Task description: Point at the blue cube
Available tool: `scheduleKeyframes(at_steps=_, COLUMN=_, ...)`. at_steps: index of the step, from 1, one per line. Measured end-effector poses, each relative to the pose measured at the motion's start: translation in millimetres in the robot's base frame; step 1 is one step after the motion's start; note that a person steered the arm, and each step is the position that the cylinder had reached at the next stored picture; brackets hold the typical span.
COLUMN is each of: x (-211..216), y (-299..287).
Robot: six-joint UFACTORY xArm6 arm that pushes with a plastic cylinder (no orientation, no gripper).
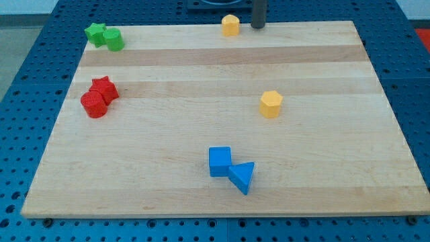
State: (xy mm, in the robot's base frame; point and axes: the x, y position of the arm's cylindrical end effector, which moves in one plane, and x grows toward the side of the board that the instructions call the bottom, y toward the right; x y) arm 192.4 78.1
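Note:
The blue cube (220, 161) sits on the wooden board (168, 141) near the view's bottom, at mid-width. A blue triangular block (242, 177) touches its lower right corner. My tip (258, 26) is at the board's top edge, just right of a yellow block (230, 25). The tip is far from the blue cube, about the whole depth of the board above it and slightly to the right.
A yellow hexagonal block (271, 104) stands right of centre. A red star block (104, 88) and a red cylinder (93, 104) touch at the left. A green star block (95, 32) and a green cylinder (113, 39) touch at the top left corner.

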Motion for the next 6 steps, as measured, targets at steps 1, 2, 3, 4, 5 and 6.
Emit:
scheduleKeyframes(at_steps=1, x=-1, y=-16)
scheduleKeyframes(at_steps=2, x=1, y=-25)
scheduleKeyframes(at_steps=3, x=1, y=-41)
scheduleKeyframes(at_steps=4, x=1, y=-45)
scheduleKeyframes(at_steps=5, x=13, y=-39)
scheduleKeyframes(at_steps=6, x=64, y=-10)
